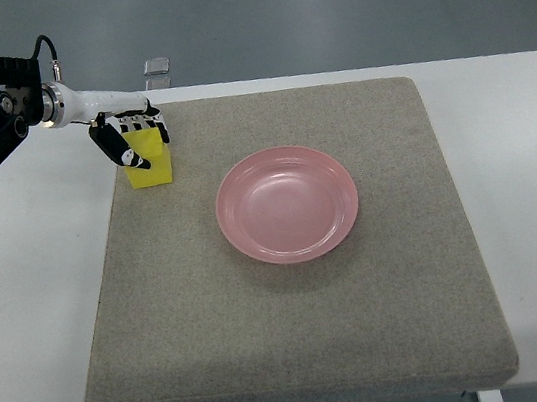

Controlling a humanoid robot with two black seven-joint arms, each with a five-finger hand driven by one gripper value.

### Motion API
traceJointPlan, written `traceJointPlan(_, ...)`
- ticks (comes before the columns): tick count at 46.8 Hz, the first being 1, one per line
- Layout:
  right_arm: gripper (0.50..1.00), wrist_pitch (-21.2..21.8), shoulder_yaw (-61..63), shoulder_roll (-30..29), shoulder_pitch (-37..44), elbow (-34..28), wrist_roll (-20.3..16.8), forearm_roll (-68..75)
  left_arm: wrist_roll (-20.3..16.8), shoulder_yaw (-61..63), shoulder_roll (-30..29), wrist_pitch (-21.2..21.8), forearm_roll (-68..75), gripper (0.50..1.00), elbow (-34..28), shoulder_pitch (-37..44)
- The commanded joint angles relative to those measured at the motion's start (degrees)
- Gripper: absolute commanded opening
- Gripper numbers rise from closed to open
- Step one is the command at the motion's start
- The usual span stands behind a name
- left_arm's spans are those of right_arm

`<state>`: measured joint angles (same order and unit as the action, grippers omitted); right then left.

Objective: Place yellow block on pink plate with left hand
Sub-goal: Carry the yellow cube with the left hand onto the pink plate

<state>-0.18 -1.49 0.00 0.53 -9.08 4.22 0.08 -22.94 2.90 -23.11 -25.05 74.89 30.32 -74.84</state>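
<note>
Here, the yellow block (149, 166) is gripped by the curled fingers (129, 153) of the left hand (131, 135) near the far left corner of the grey mat (299, 338), well apart from the pink plate (287, 203) at the mat's middle.

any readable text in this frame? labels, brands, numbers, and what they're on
None: no legible text anywhere in the top view.
Yellow block: plain faces, no print.
Pink plate: plain, no mark.
Left hand: black and white banding on the fingers, not lettering.
Grey mat and white table: unmarked.
Small clear object past the mat: too small to tell.
</note>
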Motion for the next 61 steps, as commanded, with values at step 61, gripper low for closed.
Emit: traceJointPlan(61, 0.924, 0.0, 0.0, 0.0, 0.0, 0.0, 0.0, 0.0, 0.0, -1.0, 3.7, 4.5, 0.3, 0.5, 24.5, -4.9)
